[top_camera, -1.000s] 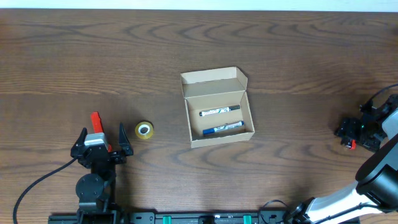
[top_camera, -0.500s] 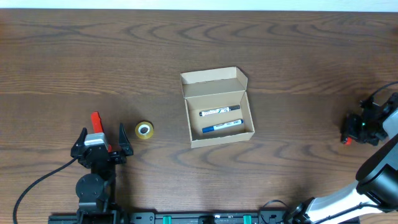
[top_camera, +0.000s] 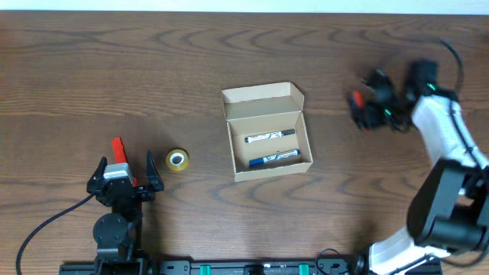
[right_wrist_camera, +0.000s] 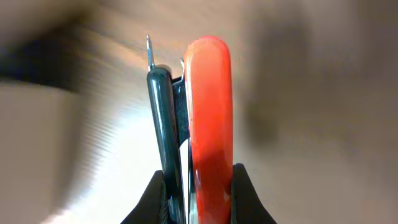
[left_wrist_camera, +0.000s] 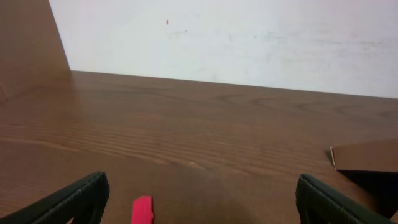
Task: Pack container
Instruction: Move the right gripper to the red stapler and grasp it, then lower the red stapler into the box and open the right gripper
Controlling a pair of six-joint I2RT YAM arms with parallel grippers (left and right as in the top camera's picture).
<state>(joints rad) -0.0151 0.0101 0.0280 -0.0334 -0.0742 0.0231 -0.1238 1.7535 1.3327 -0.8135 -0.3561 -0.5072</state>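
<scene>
The container (top_camera: 267, 130) is a tan cardboard box in the table's middle, its flap lid standing open at the back. A black marker (top_camera: 270, 137) and a blue marker (top_camera: 273, 159) lie inside. My right gripper (top_camera: 368, 104) hovers to the box's right, blurred, shut on a narrow red and dark green object (right_wrist_camera: 202, 118) that sticks out past its fingers (right_wrist_camera: 245, 193). At the front left my left gripper (top_camera: 124, 182) stands open with nothing between its jaws. A red box cutter lies on the table just ahead of it, its tip (left_wrist_camera: 142, 210) between the open fingers in the left wrist view.
A small yellow tape roll (top_camera: 177, 160) lies between the left gripper and the box. The box's corner (left_wrist_camera: 367, 155) shows at the right of the left wrist view. A pale wall (left_wrist_camera: 249, 37) runs along the table's far edge.
The right gripper has shut on the red and dark green object and swung from the table's right edge up and left toward the box. The left arm has not moved.
</scene>
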